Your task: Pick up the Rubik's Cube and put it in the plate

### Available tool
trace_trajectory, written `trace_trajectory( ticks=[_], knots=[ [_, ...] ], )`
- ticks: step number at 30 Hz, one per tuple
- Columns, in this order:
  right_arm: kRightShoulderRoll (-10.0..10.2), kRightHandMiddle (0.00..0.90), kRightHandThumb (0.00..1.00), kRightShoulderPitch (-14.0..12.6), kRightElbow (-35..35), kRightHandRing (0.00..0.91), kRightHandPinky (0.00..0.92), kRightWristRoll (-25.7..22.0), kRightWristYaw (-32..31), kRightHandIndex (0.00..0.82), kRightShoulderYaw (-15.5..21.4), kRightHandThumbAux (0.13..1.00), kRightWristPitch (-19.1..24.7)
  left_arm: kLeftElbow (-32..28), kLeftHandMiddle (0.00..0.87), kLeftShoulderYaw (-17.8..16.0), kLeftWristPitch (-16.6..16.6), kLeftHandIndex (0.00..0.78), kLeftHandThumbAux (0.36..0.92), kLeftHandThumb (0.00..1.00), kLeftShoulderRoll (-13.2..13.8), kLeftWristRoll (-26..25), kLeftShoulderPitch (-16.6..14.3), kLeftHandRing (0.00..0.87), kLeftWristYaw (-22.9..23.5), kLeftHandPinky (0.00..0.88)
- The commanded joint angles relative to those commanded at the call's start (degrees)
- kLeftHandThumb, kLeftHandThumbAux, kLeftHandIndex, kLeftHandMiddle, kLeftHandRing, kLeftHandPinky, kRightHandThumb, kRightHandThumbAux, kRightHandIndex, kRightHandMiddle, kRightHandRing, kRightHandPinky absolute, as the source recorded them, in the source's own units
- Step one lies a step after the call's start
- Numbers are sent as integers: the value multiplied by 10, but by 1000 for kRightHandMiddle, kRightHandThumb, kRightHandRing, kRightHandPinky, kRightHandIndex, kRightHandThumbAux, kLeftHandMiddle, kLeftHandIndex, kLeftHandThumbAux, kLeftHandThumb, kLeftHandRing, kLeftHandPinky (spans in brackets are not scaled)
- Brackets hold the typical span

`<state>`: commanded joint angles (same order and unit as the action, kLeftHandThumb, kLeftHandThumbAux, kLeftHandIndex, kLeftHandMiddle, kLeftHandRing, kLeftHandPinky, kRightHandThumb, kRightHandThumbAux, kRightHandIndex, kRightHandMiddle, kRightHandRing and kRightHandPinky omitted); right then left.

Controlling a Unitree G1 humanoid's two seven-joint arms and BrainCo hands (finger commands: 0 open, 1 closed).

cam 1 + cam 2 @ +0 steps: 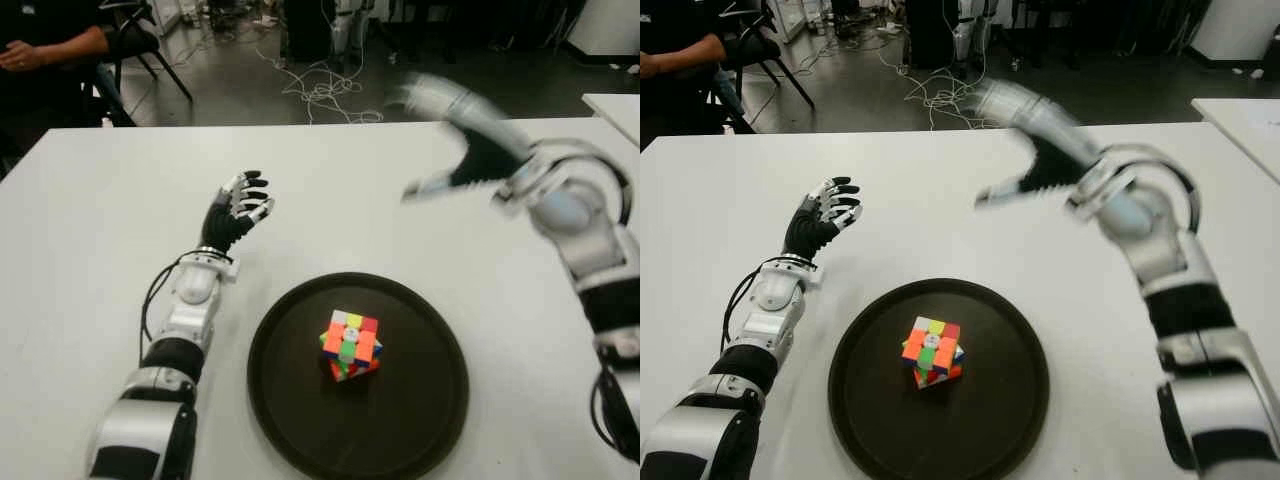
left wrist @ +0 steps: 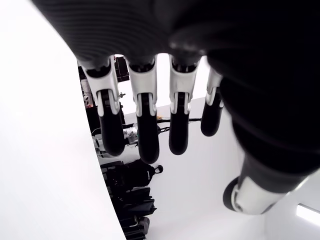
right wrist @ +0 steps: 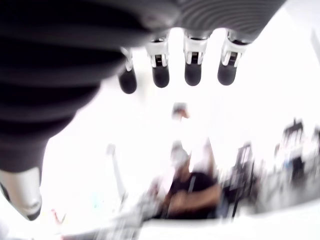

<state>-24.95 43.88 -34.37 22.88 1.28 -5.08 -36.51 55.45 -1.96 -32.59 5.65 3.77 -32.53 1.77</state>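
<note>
The Rubik's Cube (image 1: 350,345) lies tilted in the round black plate (image 1: 420,410) near the table's front edge, with no hand touching it. My right hand (image 1: 455,135) is raised above the table, behind and to the right of the plate, its fingers spread and empty; in the right wrist view the fingertips (image 3: 193,75) hold nothing. My left hand (image 1: 240,208) shows to the left of the plate, fingers relaxed and holding nothing, as the left wrist view's fingers (image 2: 145,135) confirm.
The white table (image 1: 90,250) stretches wide on both sides of the plate. A seated person (image 1: 45,45) is at the far left behind the table. Cables (image 1: 320,95) lie on the floor beyond the far edge. Another white table corner (image 1: 615,105) shows at far right.
</note>
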Motion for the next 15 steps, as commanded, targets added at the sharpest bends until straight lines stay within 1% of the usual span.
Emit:
trace_trajectory(
  ticks=[2,4,6,8,9,10,12,14,15],
  knots=[
    [0,94,0,3,-29,75,53,-8,20,54,9,710,-4,-1,281,0,0,214,691,50,0,0,0,281,0,287],
    [-4,101,0,13,-78,81,55,-8,45,58,14,726,-9,-2,283,-1,-1,218,691,56,-1,0,1,284,-2,291],
    [-8,106,0,18,-121,87,55,-2,71,63,16,730,-4,0,281,-2,-1,217,693,62,-2,-1,1,285,-3,294],
    [-7,117,0,32,-167,96,56,-1,94,73,18,733,4,2,277,-3,0,216,695,67,-3,-3,0,284,-3,295],
    [3,120,0,38,-198,98,56,-8,109,76,22,734,10,4,277,-4,1,216,696,68,-4,-5,-1,283,-1,295],
    [10,139,0,43,-221,117,86,-13,120,94,24,741,13,5,279,-5,2,218,701,69,-4,-6,-2,282,0,294],
    [23,163,0,42,-250,146,134,-25,137,117,30,749,14,8,280,-7,4,219,708,68,-4,-9,-4,281,3,293],
    [32,189,0,29,-250,177,181,-35,144,142,34,757,8,10,279,-9,5,218,715,68,-4,-11,-5,279,6,291],
    [38,194,0,22,-250,183,189,-42,146,147,37,758,5,12,278,-10,5,218,717,69,-5,-13,-6,279,7,291]
  ],
)
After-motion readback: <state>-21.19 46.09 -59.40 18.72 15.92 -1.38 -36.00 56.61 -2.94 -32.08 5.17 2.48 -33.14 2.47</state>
